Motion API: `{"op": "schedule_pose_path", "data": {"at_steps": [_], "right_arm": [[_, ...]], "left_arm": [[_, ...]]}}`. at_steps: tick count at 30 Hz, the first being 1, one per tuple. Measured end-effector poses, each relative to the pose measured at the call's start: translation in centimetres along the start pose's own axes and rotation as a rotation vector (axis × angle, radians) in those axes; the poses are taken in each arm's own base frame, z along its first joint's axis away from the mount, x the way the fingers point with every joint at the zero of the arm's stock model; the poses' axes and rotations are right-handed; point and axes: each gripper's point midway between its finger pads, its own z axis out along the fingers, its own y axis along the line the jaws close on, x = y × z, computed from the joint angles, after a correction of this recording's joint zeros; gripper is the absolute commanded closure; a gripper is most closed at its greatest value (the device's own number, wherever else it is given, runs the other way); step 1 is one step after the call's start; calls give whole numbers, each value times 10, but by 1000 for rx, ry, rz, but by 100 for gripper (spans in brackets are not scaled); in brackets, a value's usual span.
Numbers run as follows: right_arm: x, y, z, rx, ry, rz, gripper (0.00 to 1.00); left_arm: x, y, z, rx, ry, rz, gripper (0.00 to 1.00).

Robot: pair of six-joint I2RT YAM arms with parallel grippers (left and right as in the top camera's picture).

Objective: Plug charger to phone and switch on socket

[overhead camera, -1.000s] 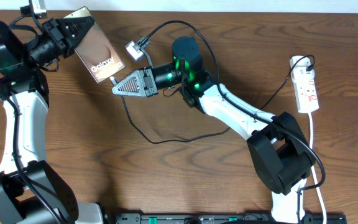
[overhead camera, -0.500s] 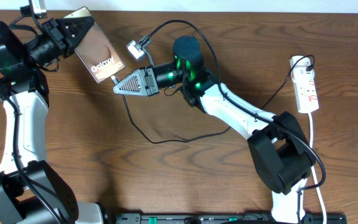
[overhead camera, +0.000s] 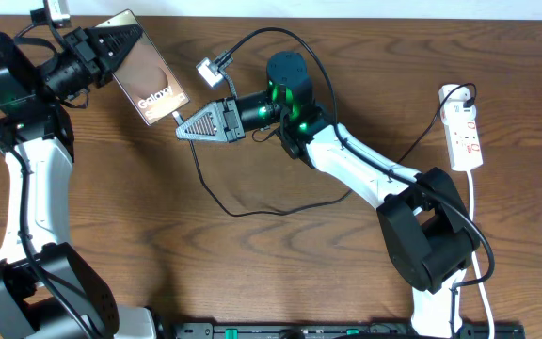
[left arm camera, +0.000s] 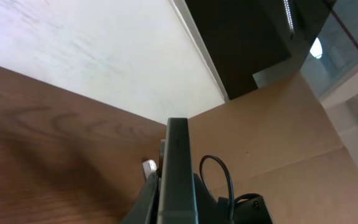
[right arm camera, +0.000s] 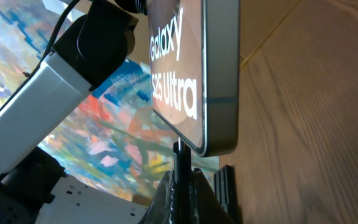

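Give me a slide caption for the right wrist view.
Right hand pinches the charger plug at the near end of the Galaxy S25 Ultra phone.

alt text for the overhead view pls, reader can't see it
Over a wooden table, the left tool holds a bronze phone at upper left, while the right tool, shut on the black charger near its tip, points at the phone's lower edge. A white socket strip lies at far right.

The wooden table (overhead camera: 205, 282) bears the white socket (overhead camera: 465, 132) at right and the charger (overhead camera: 252, 215) looped mid-table.
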Motion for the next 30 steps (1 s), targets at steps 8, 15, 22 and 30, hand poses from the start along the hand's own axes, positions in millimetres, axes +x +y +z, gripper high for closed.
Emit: {"op": "schedule_pose_path", "data": {"at_steps": [8,15,22,30], "right_arm": [[0,0,0,0,0,0,99],[2,1,5,-2,2,-1,99],[3,2,9,-3,3,-2,99],[3,2,9,-3,3,-2,99]], "left_arm": [[0,0,0,0,0,0,92],[0,0,0,0,0,0,93],[0,0,0,1,1,2,92],[0,0,0,1,1,2,93]]}}
